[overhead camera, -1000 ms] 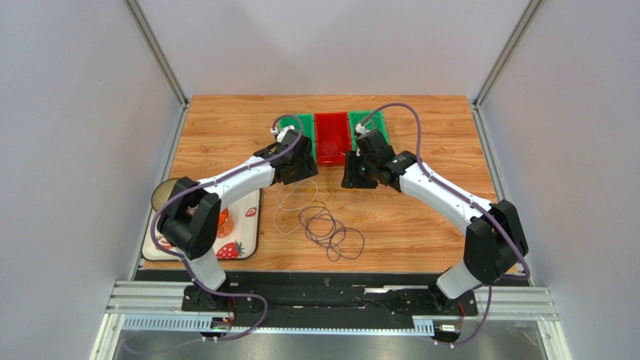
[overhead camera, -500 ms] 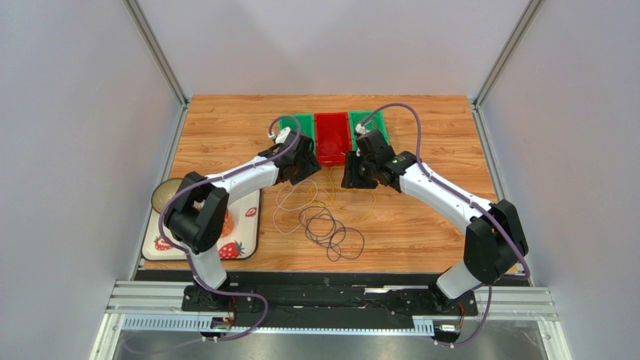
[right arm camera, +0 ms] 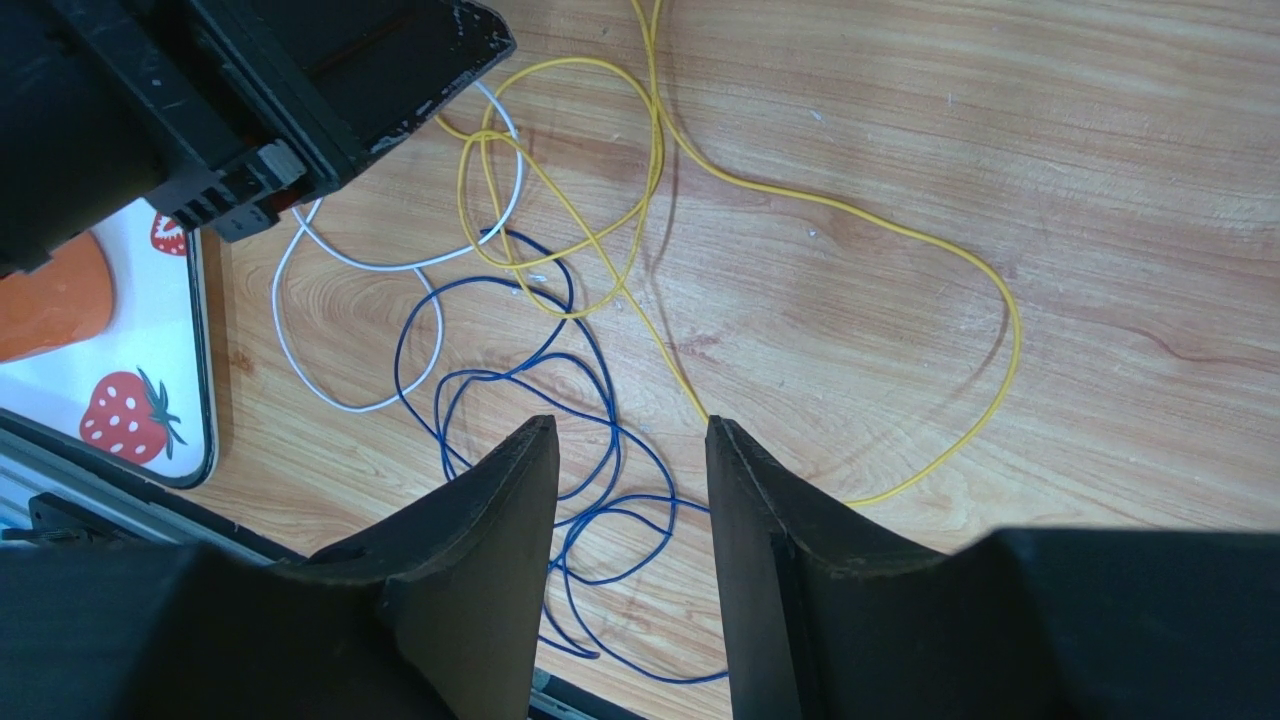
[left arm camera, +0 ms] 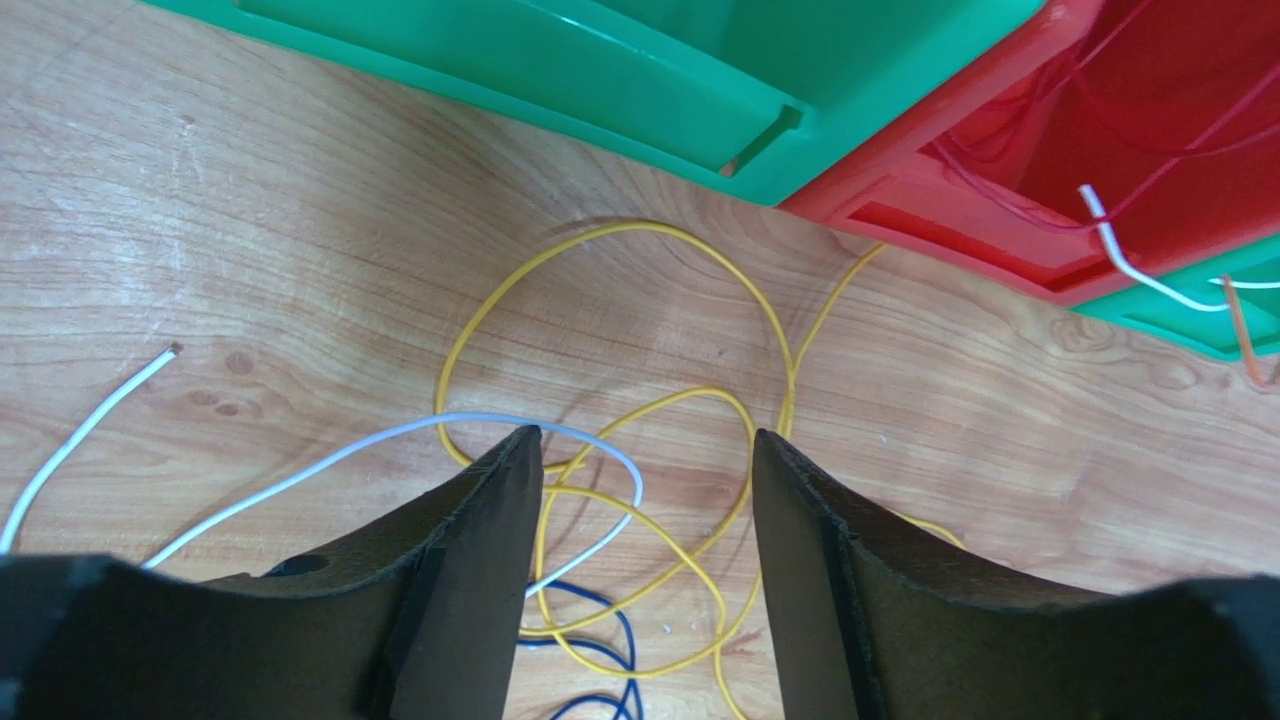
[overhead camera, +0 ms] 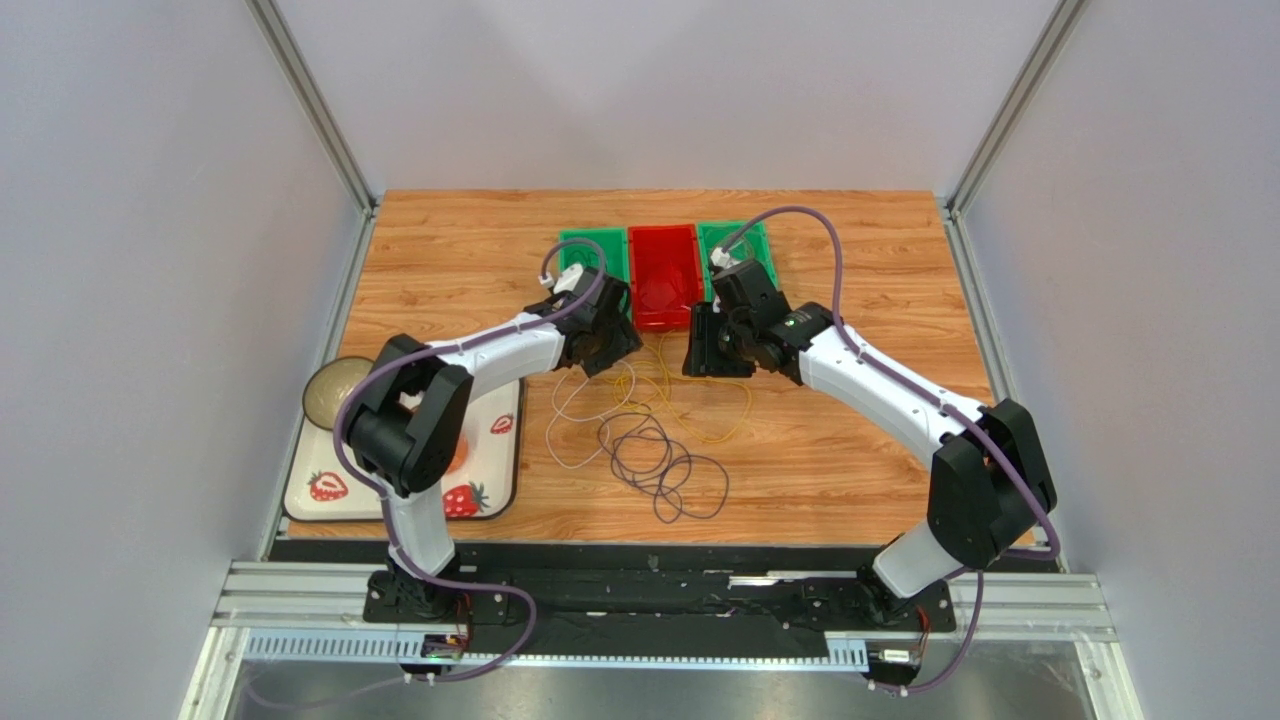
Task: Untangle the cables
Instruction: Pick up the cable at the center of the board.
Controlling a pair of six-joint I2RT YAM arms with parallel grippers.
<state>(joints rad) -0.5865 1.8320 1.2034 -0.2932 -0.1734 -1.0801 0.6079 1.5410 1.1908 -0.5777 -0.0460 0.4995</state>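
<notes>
While hanging over the cables (overhead camera: 649, 443) with both sets of jaws apart and empty, go slow. Find them flat on the wooden table (overhead camera: 451, 255), at 6 o'clock from the red bin (overhead camera: 663, 278). Lower the left gripper (left arm camera: 639, 450) onto the yellow cable (left arm camera: 646, 225) at its 12 o'clock, clear of the white cable (left arm camera: 376, 438) at 9 o'clock. Hold the right gripper (right arm camera: 631, 435) above the blue cable (right arm camera: 601, 390). Pinch one wire only.

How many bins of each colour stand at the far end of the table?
Green bins: 2
Red bin: 1
Total: 3
</notes>
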